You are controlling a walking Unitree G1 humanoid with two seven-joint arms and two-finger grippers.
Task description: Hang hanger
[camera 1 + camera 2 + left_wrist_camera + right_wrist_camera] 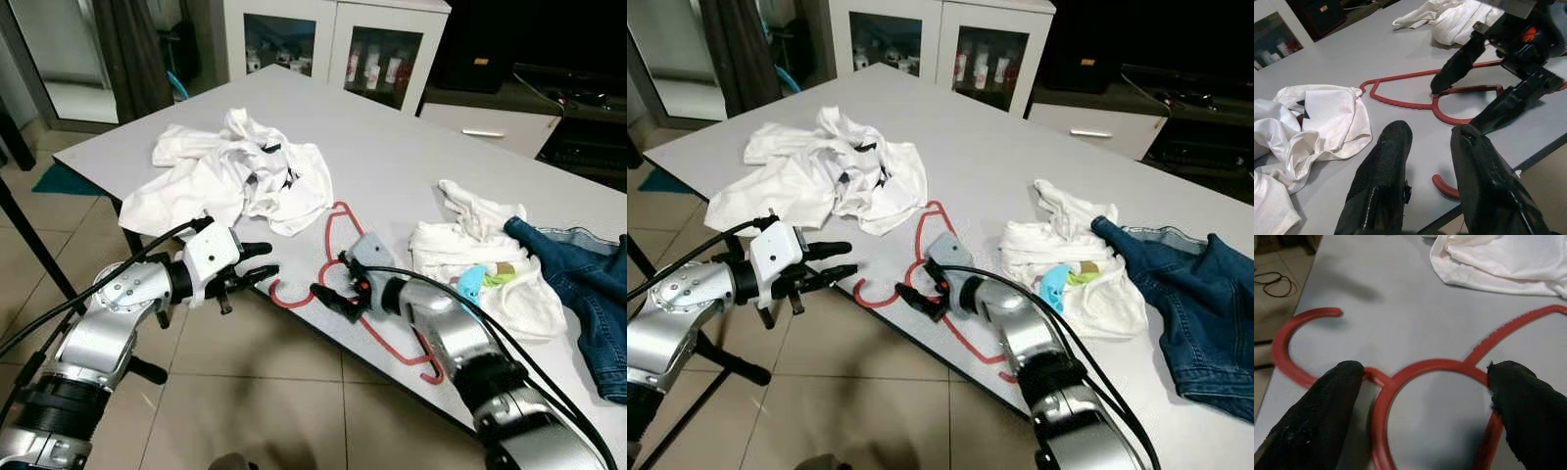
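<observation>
A red plastic hanger [336, 208] lies flat on the grey table [392, 147], with its hook [284, 299] reaching the front edge. My right gripper [331, 279] is open and low over the hanger's neck. In the right wrist view its two fingers straddle the red loop [1425, 367] beside the hook. My left gripper [266, 259] is open too, hovering just off the table edge a short way left of the hook. The left wrist view has the hook [1444, 186] between and just beyond its fingertips.
A crumpled white shirt [235, 171] lies behind the hanger to the left. White clothes [480, 264] and blue jeans [588, 284] are heaped on the right. A glass-door cabinet [323, 39] stands behind the table. A black stand leg [29, 235] crosses the tiled floor on the left.
</observation>
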